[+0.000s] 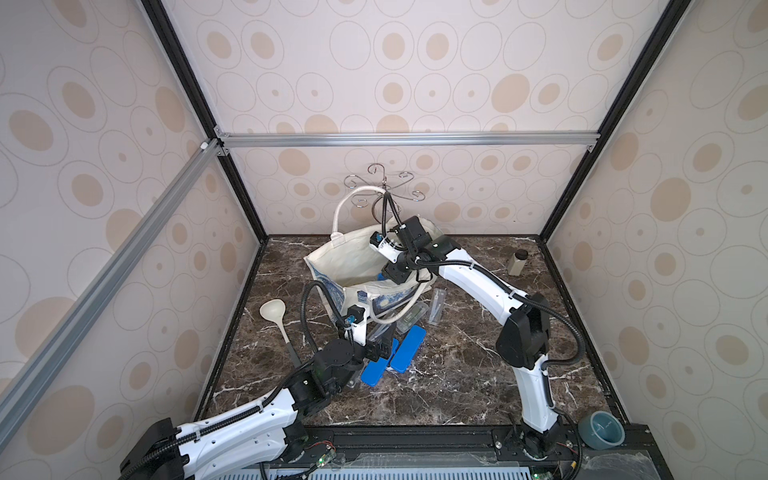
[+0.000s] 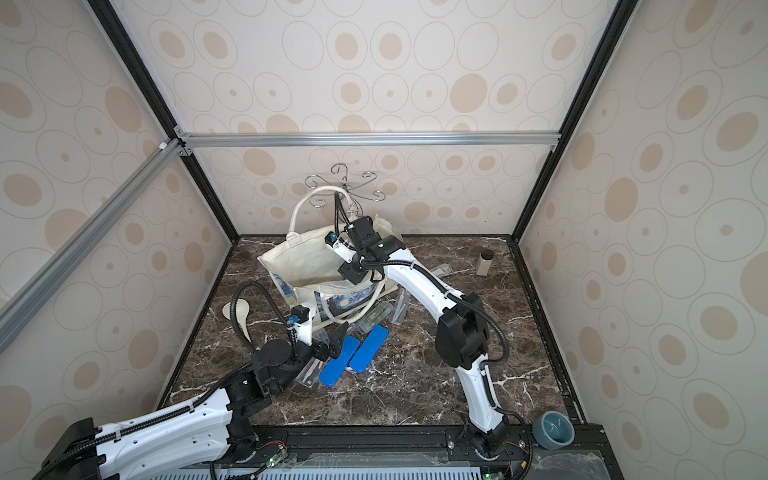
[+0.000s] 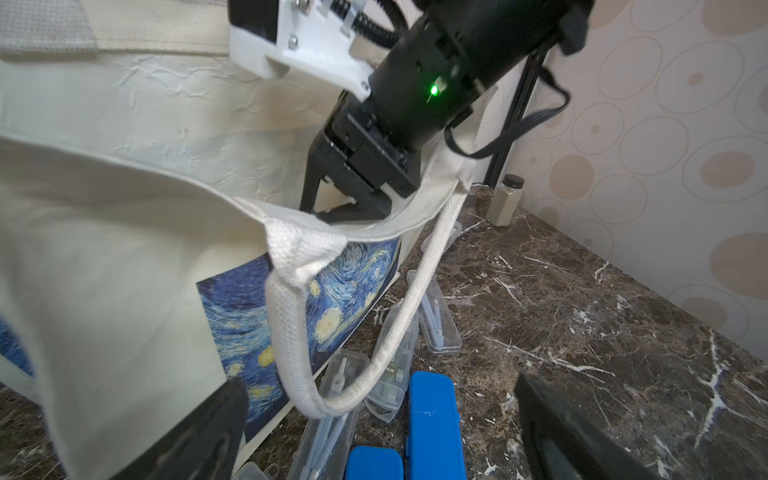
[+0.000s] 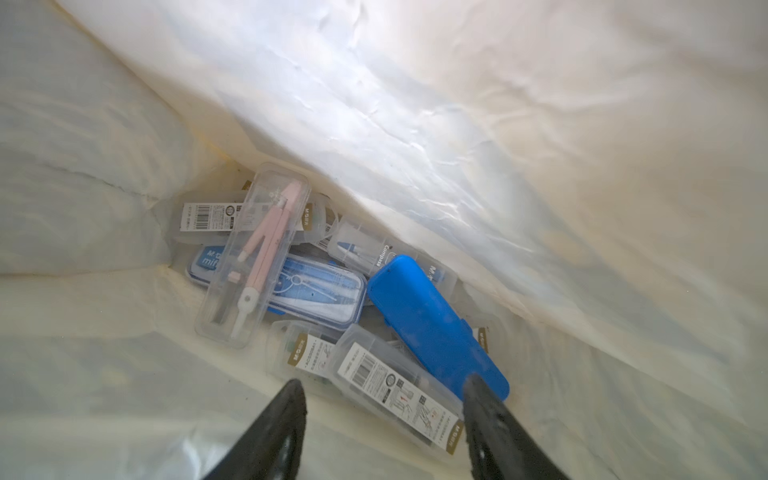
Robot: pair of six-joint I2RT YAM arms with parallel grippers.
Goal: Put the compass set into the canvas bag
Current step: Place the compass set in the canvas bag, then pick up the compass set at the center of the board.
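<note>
The cream canvas bag (image 1: 345,266) (image 2: 299,266) with the starry-night print (image 3: 353,282) stands open at the back of the table. My right gripper (image 1: 386,276) (image 4: 384,399) reaches down inside it, jaws open, nothing gripped. Below it lie several compass sets: a pink compass in a clear case (image 4: 253,253), a blue case (image 4: 436,328) and a labelled clear case (image 4: 399,390) just under the fingertips. My left gripper (image 1: 380,345) (image 3: 378,386) is wide open and empty, high in front of the bag. It hovers over two blue cases (image 1: 409,349) (image 3: 432,415) and a clear compass case (image 3: 332,403).
More clear cases (image 1: 436,305) lie right of the bag, and its loose handle (image 3: 291,332) droops over them. A ladle (image 1: 274,311) lies at the left, a bottle (image 1: 517,262) stands at the back right. A wire hook stand (image 1: 384,187) is behind the bag, a teal bowl (image 1: 600,430) at the front right.
</note>
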